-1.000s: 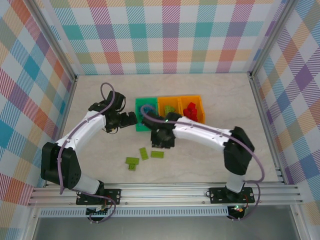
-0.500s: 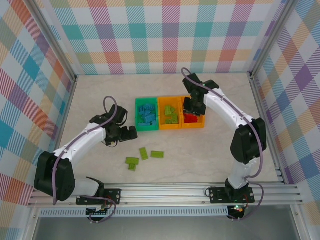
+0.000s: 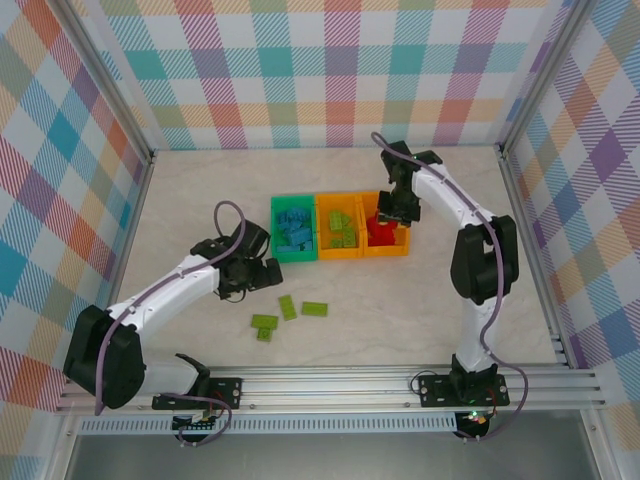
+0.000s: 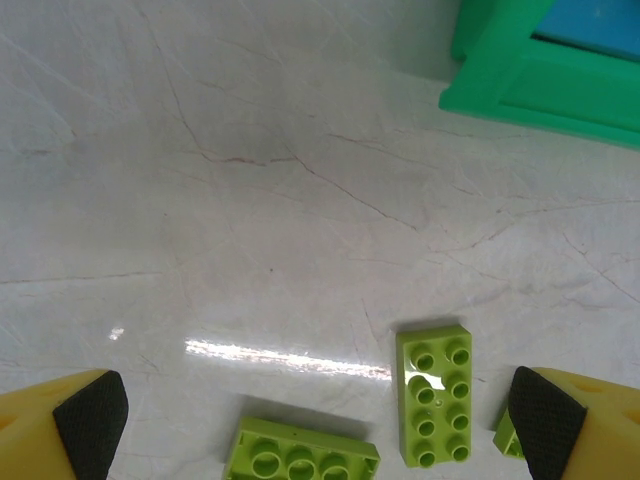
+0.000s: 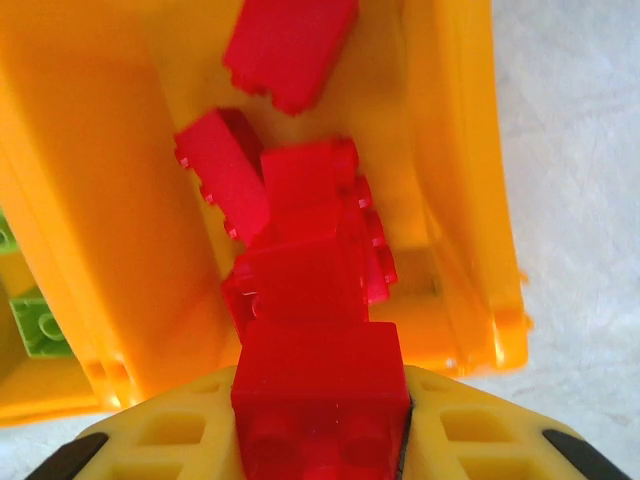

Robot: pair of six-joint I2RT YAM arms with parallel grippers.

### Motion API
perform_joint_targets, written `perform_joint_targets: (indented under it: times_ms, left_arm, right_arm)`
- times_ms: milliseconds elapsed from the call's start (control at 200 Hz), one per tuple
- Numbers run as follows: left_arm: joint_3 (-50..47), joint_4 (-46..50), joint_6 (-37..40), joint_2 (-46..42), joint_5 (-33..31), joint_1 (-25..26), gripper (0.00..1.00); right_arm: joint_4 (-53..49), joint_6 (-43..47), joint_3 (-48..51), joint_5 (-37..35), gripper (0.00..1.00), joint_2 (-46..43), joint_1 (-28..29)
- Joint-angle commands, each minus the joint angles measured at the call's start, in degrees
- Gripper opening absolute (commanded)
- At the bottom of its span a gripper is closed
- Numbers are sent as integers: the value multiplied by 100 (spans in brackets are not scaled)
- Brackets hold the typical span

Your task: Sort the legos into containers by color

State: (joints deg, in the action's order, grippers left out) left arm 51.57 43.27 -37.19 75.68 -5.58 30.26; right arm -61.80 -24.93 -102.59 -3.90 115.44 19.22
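The left arm lies low across the bench (image 3: 190,210) with its wrist tipped down. The left fingers (image 3: 262,274) are spread wide and empty over four lime bricks (image 3: 288,308) that lie loose, not all studs up, just in front of the green bin (image 3: 274,230). In the wrist view one of these (image 4: 435,395) sits between the fingers, nearer the right-hand one and untouched. These bricks look light, rigid and smooth-walled. Lying flat they give little height, so the grip probably belongs across the two long sides, with the fingers brought right down to the bench. A skewed pinch could squirt one sideways. The green bin holds blue bricks, the middle bin (image 3: 339,255) lime ones, and the right bin (image 3: 405,235) red ones. The right arm stands tall and stretches far forward, its right fingers (image 5: 470,430) pointing down over the right bin. They are clamped on a red brick (image 5: 318,400) hanging above the red pile.
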Motion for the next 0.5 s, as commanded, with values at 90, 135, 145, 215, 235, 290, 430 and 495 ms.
perform_joint_targets:
  times_ms: [90,135,145,215,235,290,430,495]
  left_arm:
    - [318,6,-514,405,-372,375,100]
    - [382,30,-557,487,-421,457,100]
    - [398,32,-565,502,-433,473,100]
    - [492,91,-618,610,-499,586,100]
    - [507,101,-640,643,-513,614,100]
    - [521,101,-689,701,-523,689,100]
    - [554,111,-842,840,-557,917,100]
    - [571,115,-920,921,-571,1004,100]
  right_arm:
    - [-117,370,-683,80,33,682,-146]
    - [-106,392,-791,96,33,743,-169]
    - [-107,397,-814,99,33,763,-175]
    - [-95,441,-954,140,34,849,-216]
    - [-95,452,-986,159,34,871,-228]
    - [-113,493,-1079,205,35,935,-252]
    - [-150,593,-1149,326,35,836,-222]
    - [-148,612,-1028,257,35,701,-163]
